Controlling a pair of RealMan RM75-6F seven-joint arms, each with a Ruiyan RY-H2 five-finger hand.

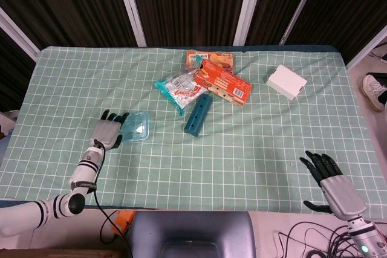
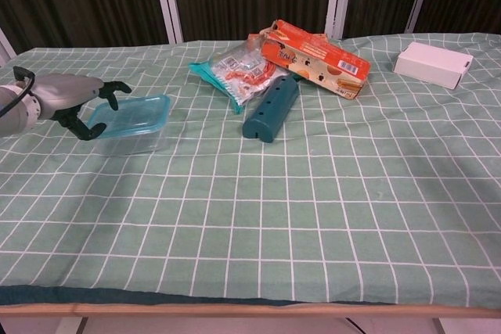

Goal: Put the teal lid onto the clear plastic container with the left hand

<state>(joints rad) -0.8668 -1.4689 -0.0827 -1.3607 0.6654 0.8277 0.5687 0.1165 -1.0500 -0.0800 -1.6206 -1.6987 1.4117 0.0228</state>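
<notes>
Teal lid (image 2: 131,113) sits atop clear plastic container (image 2: 133,138)

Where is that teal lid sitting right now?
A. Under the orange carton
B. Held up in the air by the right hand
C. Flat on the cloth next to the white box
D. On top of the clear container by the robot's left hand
D: the teal lid lies on top of the clear container, with the left hand at its left edge, fingers apart.
</notes>
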